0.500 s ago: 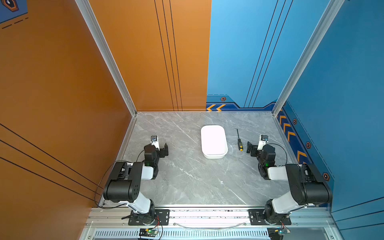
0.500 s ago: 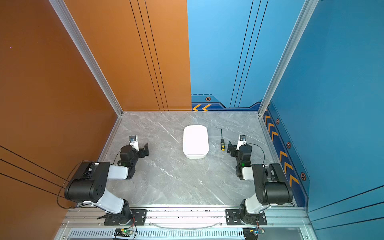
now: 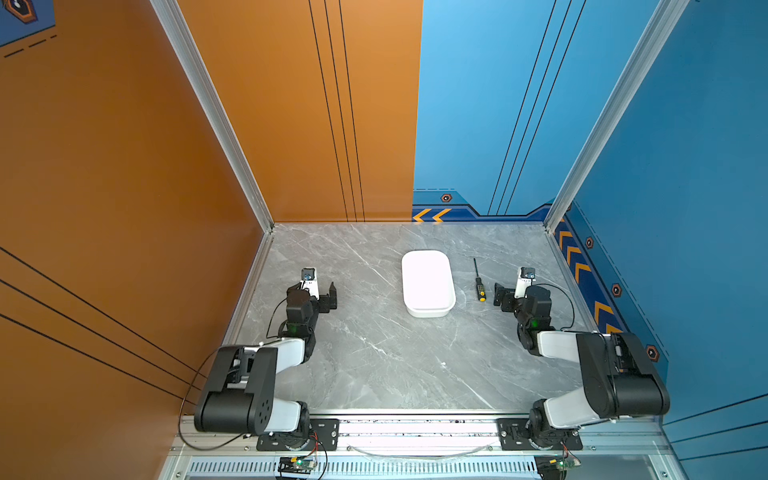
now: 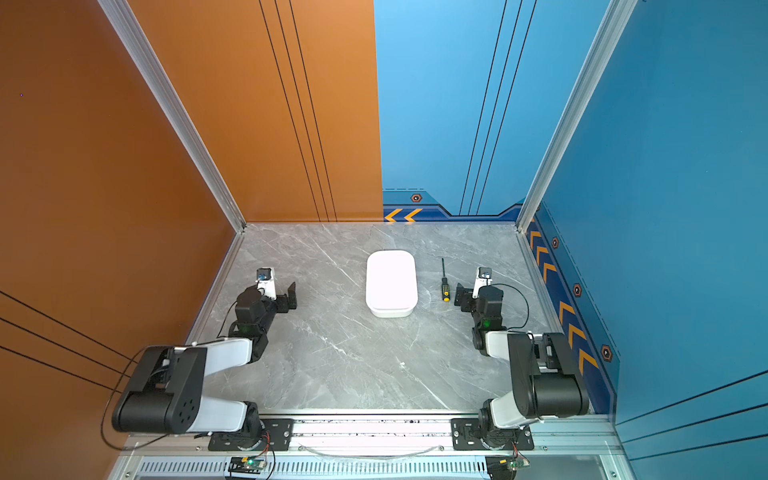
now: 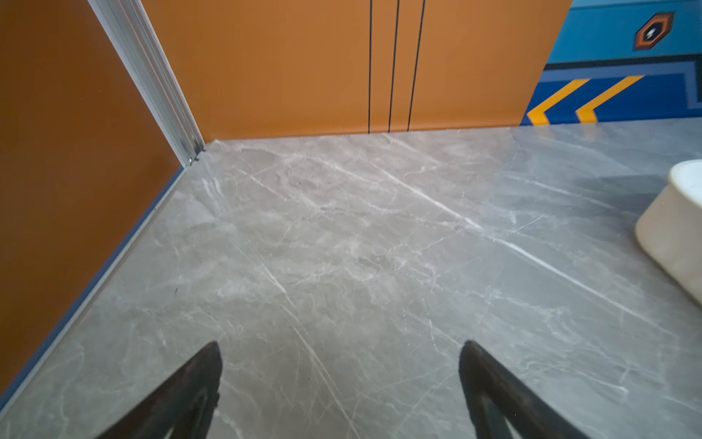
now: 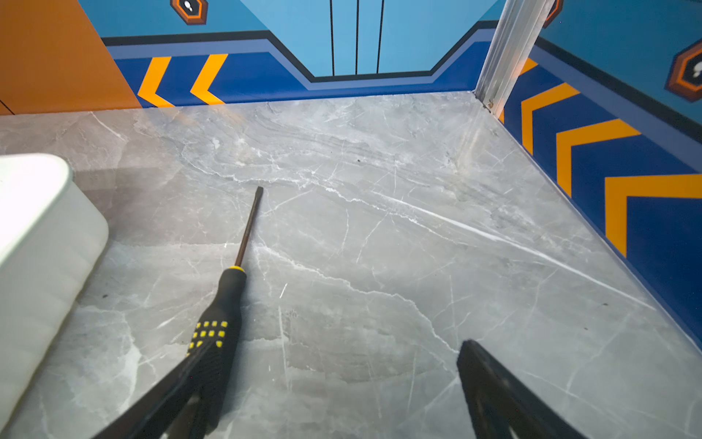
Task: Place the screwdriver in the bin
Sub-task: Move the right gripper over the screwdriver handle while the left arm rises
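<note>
While the screwdriver [image 3: 479, 282] lies on the table beside the empty bin [image 3: 428, 309], both wide-open grippers, left gripper [image 5: 340, 380] and right gripper [image 6: 330, 384], hold nothing, so everything remains.

text: none legible | signs: orange chevrons [image 3: 432, 215] and hexagon badges [image 3: 446, 198] on blue wall band [image 3: 498, 214]

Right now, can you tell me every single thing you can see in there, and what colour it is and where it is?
screwdriver: one, black handle with yellow dots and yellow end, dark shaft; lying flat on the table between the bin and the right gripper, tip toward the back wall.
bin: one, white; near the table's middle, nothing visible in it.
table: one, grey marble.
walls: orange on the left and back-left, blue on the right and back-right.
left gripper: one, black; open, holding nothing, left of the bin.
right gripper: one, black; open, beside the screwdriver handle.
</note>
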Robot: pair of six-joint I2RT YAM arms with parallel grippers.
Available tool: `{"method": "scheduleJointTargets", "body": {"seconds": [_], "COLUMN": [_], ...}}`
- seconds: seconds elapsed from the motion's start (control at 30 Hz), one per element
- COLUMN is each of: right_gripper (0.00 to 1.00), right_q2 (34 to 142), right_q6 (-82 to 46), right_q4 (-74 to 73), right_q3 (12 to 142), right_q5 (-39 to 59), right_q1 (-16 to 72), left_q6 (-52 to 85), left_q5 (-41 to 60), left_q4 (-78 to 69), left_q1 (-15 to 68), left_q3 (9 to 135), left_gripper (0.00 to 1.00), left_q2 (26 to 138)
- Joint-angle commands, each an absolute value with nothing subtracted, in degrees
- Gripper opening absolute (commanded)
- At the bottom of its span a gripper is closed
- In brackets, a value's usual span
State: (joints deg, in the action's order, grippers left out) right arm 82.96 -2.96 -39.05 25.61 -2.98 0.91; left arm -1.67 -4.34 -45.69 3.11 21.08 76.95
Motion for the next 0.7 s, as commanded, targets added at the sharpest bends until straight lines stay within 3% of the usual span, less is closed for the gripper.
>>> {"method": "scheduleJointTargets", "body": {"seconds": [0.0, 0.2, 0.37, 0.53, 0.67], "right_gripper": [0.96, 0.96, 0.96, 0.83, 0.81], "right_q2": [76.13, 75.86, 81.97, 92.10, 96.82], "right_q6": [-4.01, -7.66, -7.91, -10.81, -11.14], "right_q4": [-16.92, 8.49, 17.82, 25.39, 26.86], "right_q3": [35.28, 49.99, 56.82, 64.05, 66.74], "right_q5": [-1.74, 4.21, 9.80, 16.04, 12.42], "right_q1": [1.73, 1.93, 3.16, 3.99, 6.18], "left_q6": [-1.69, 8.16, 15.98, 21.75, 23.69], "left_q5": [0.67, 13.77, 21.25, 29.68, 32.63], "left_q4": [-31.54, -25.88, -23.86, -23.93, -23.91], "left_q1": [4.18, 7.07, 10.14, 13.10, 14.30], "left_q3": [25.73, 33.13, 37.73, 43.03, 45.45], "left_gripper": [0.98, 0.98, 0.98, 0.98, 0.98], "left_q2": [70.72, 70.76, 76.12, 83.76, 87.18]}}
